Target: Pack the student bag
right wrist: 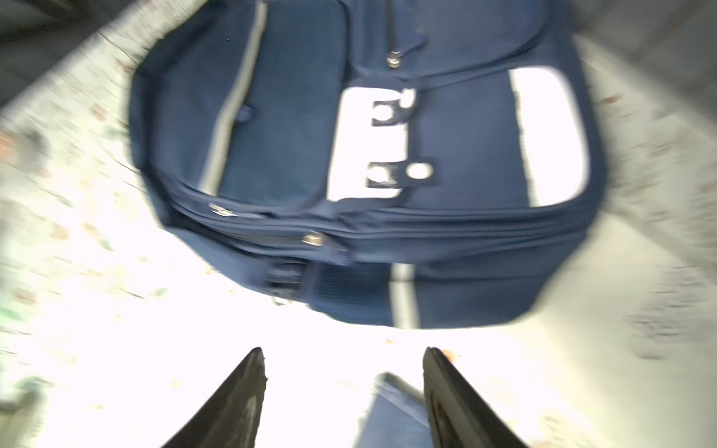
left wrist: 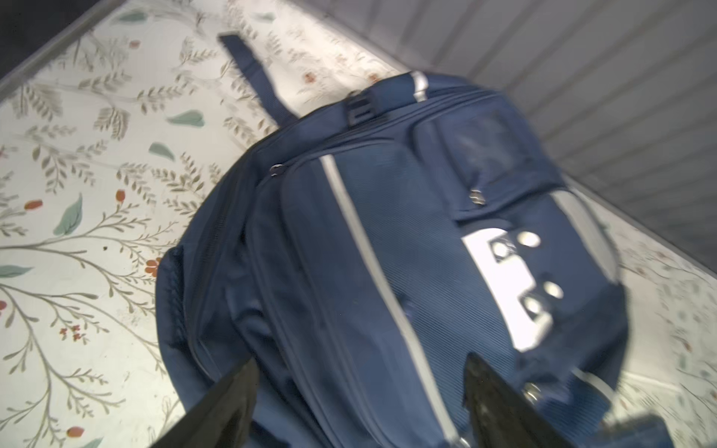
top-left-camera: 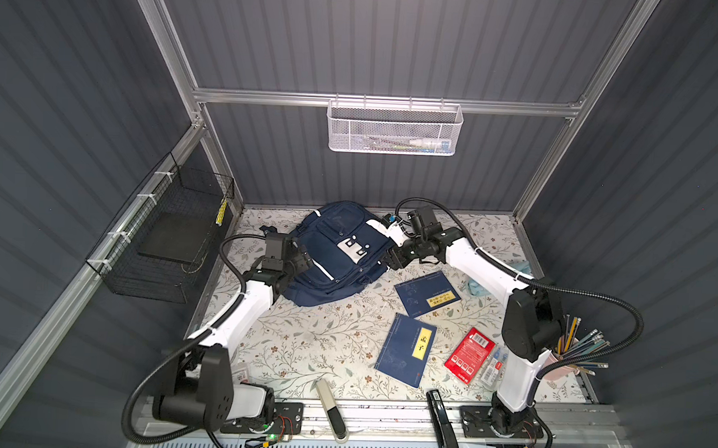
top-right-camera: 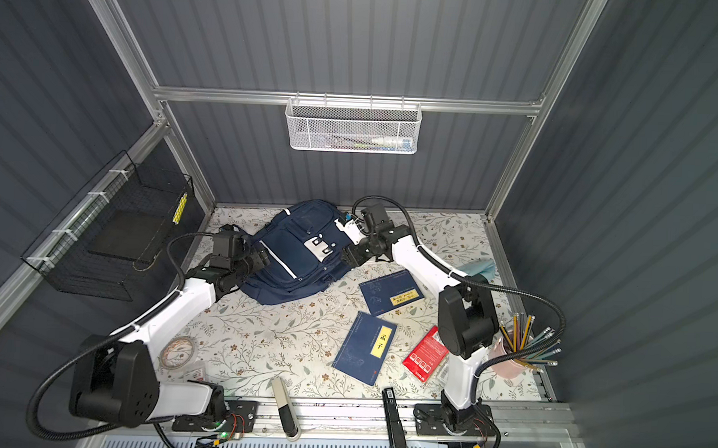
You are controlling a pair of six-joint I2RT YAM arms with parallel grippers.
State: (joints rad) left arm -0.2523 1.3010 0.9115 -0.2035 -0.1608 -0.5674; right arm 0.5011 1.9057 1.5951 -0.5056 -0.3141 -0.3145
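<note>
Packing at an early stage. The student bag (top-left-camera: 339, 257) lies front face up on the floral table (top-left-camera: 302, 347), in the upper middle of both top views and close to the rear wall. As far as the blurred wrist views allow, its zip pockets look shut and nothing shows inside.

The left gripper (top-left-camera: 303, 261) hovers at the bag's left edge. Its fingers (left wrist: 232, 403) are spread wide above the fabric and pinch nothing. The right gripper (right wrist: 343, 351) sits just off the bag's right side, with its fingers (right wrist: 450, 395) likewise spread and only table and part of a blue book in view between them.

The items to pack are all on the table, lower right of the bag:
- the upper blue book (top-left-camera: 427, 293)
- the lower blue book (top-left-camera: 406, 350)
- the red packet (top-left-camera: 470, 354)
- the pencil cup (top-left-camera: 568, 359)

Judged remaining: opening a compartment, loading every item, and closing the bag.
</note>
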